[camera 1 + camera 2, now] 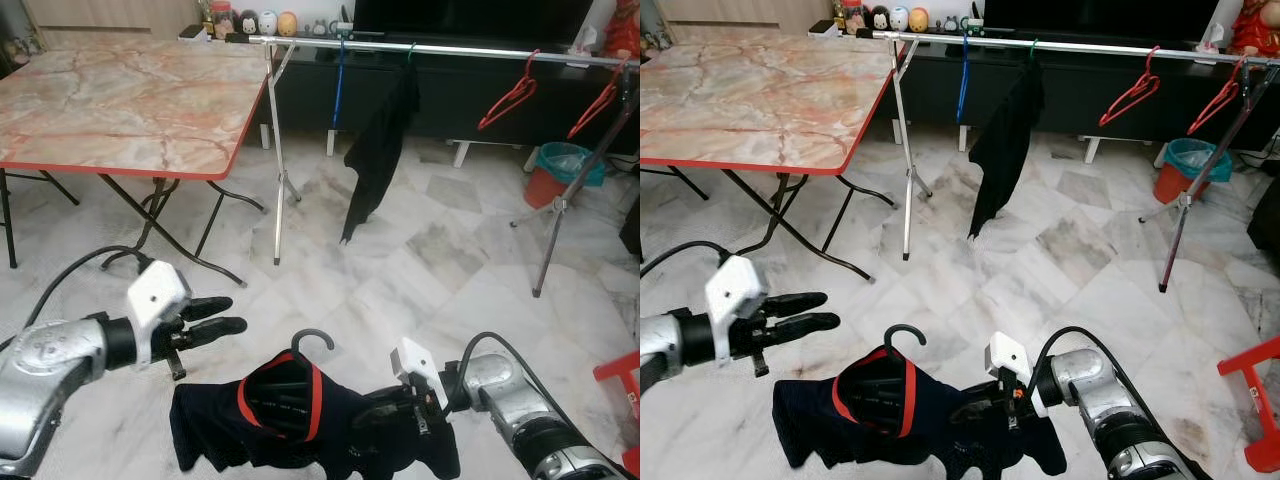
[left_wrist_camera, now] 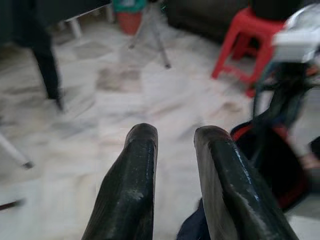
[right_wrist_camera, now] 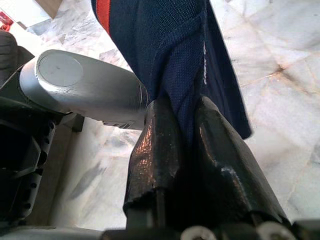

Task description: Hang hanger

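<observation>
Left eye view: dark navy shirt [image 1: 290, 425] with red collar on a black hanger [image 1: 312, 342], held low in front of the robot, above the white marble floor [image 1: 400, 250]; hook of the hanger up and free, at about 12 o'clock from the collar. Right gripper [image 1: 385, 412] at 3 o'clock of the shirt, clenched on the cloth; in right wrist view, navy fabric [image 3: 185, 60] pinched between the two black fingers [image 3: 155, 150]. Left gripper [image 1: 215, 318] at 10 o'clock from the collar, near the shirt but apart from it, holding nothing; in left wrist view both fingers [image 2: 135, 185] apart with a narrow gap, floor visible between them. Far ahead, at 12 o'clock, a silver clothes rail [image 1: 440, 47] on thin legs, well apart from the held shirt. On the rail: a blue hanger [image 1: 340, 85], a black garment [image 1: 380, 150] on a green hook, and two red hangers [image 1: 510, 95] toward 2 o'clock. Folding table [image 1: 120, 100] with marble-pattern top and red edge at 10 o'clock. Orange bin with teal bag [image 1: 560, 170] behind the rail at 2 o'clock. Red stool [image 1: 620, 385] at 4 o'clock, at the frame edge.
</observation>
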Tool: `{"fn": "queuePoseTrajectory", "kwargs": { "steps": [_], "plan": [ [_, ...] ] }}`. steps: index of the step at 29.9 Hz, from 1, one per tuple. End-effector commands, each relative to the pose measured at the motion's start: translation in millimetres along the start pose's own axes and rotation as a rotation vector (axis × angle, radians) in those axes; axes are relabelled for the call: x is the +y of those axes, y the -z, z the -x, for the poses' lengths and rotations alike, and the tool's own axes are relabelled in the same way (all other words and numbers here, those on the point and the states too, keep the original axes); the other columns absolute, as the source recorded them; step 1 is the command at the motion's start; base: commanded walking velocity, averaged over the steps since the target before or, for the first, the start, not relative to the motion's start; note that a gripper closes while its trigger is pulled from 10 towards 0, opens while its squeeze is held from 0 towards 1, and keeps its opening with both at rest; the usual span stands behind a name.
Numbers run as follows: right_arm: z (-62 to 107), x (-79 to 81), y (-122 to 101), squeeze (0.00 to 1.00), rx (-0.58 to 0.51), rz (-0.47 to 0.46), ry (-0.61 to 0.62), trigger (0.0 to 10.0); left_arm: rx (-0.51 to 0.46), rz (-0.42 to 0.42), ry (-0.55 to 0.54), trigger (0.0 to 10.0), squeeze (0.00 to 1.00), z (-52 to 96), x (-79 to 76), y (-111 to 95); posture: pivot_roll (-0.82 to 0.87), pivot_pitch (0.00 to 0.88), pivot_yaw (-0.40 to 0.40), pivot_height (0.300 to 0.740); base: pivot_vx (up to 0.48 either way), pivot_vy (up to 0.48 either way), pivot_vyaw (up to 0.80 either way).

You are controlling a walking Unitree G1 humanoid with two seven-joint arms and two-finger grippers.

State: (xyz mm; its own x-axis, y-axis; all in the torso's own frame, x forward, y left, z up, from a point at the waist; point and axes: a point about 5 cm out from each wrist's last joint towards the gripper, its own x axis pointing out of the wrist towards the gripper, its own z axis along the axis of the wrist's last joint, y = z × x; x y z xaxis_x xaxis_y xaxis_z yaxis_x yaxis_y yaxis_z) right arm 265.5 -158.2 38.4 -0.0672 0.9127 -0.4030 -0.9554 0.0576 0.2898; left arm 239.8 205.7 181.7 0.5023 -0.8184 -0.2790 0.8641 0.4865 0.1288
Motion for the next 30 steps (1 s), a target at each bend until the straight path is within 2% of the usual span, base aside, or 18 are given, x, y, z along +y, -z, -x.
{"fn": "queuePoseTrajectory", "kwargs": {
  "steps": [1, 3, 4, 7, 9, 10, 13, 18, 26, 30],
  "plan": [
    [2.7, -0.9, -8, 0.0, -0.004, 0.041, -0.016, 0.0, -0.013, 0.006, 0.043, 10.0, 0.0, 6.2, -3.5, -9, 0.11, 0.025, -0.057, 0.74, 0.0, 0.0, 0.0],
    [2.4, -1.9, -8, 0.0, -0.002, 0.042, -0.005, 0.0, 0.021, 0.012, 0.125, 10.0, 0.0, 7.2, -13.6, -8, 0.11, 0.025, -0.057, 0.74, 0.0, 0.0, 0.0],
    [1.7, -3.1, -8, 0.0, -0.001, 0.041, 0.006, 0.0, 0.079, 0.012, 0.218, 10.0, 0.0, 7.6, -26.3, -3, 0.11, 0.029, -0.058, 0.74, 0.0, 0.0, 0.0],
    [-0.5, -4.4, -9, 0.0, -0.002, 0.044, 0.015, 0.0, 0.198, 0.022, 0.315, 10.0, 0.0, 4.1, -43.7, 15, 0.11, 0.029, -0.057, 0.74, 0.0, 0.0, 0.0],
    [-0.8, -4.7, -9, 0.0, -0.001, 0.046, 0.017, 0.0, 0.206, 0.02, 0.311, 10.0, 0.0, 2.7, -44.2, 17, 0.11, 0.031, -0.057, 0.74, 0.0, 0.0, 0.0],
    [-0.9, -6.4, -11, 0.0, 0.001, 0.054, 0.035, 0.0, 0.208, -0.005, 0.257, 10.0, 0.0, -4.6, -40.2, 20, 0.11, 0.032, -0.059, 0.74, 0.0, 0.0, 0.0],
    [-0.6, -10.6, -13, 0.0, 0.007, 0.068, 0.084, 0.0, 0.155, -0.032, 0.182, 10.0, 0.0, -16.8, -33.9, 15, 0.11, 0.033, -0.059, 0.74, 0.0, 0.0, 0.0],
    [-1.2, -13.5, -17, 0.0, 0.0, 0.08, 0.102, 0.0, 0.116, -0.045, 0.2, 10.0, 0.0, -29.6, -37.7, 10, 0.1, 0.034, -0.056, 0.74, 0.0, 0.0, 0.0],
    [-0.6, -21.9, -26, 0.0, -0.002, 0.115, 0.176, 0.0, 0.14, -0.069, 0.26, 10.0, 0.0, -40.4, -41.5, 14, 0.1, 0.035, -0.055, 0.74, 0.0, 0.0, 0.0],
    [0.1, -23.6, -30, 0.0, -0.002, 0.128, 0.175, 0.0, 0.194, -0.105, 0.277, 10.0, 0.0, -42.3, -41.5, 20, 0.1, 0.036, -0.055, 0.74, 0.0, 0.0, 0.0]
  ]
}}
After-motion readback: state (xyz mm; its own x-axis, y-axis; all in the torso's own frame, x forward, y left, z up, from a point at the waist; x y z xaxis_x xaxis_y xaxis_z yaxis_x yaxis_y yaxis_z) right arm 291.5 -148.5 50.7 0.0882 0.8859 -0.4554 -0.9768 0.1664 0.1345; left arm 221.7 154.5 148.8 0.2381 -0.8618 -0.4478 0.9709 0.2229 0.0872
